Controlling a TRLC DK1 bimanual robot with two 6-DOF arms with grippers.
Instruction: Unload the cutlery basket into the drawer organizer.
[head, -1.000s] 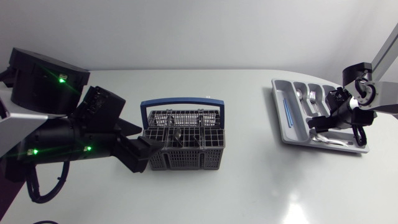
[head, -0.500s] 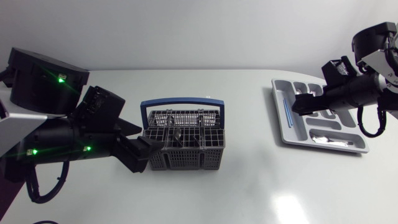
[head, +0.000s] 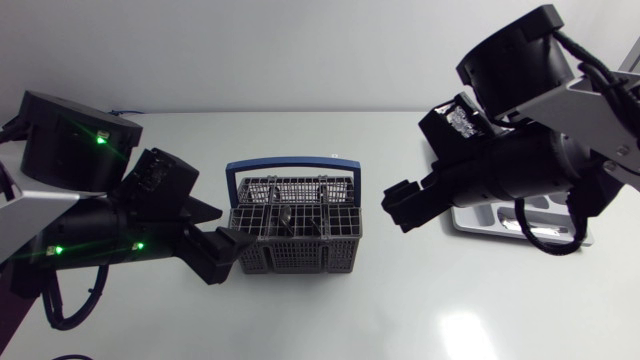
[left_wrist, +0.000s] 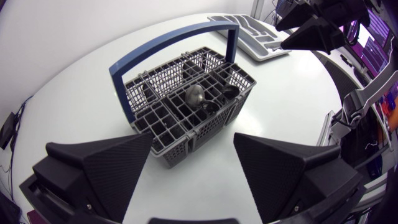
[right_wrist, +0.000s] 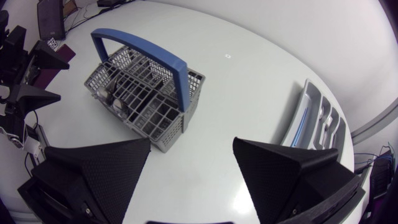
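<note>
Cutlery basket (head: 295, 225) unmoved; right tool (head: 402, 208), released, has swung toward it; left tool (head: 232, 226) released.

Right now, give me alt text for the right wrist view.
A grey plastic cutlery basket with a blue handle stands on the white table ahead of the open black right gripper. A grey plastic drawer organizer lies apart from it.

Grey plastic lattice basket (head: 295, 258) with shiny metal cutlery (left_wrist: 196, 96) on glossy table (head: 400, 300).

No text, label or number is legible — anywhere.
</note>
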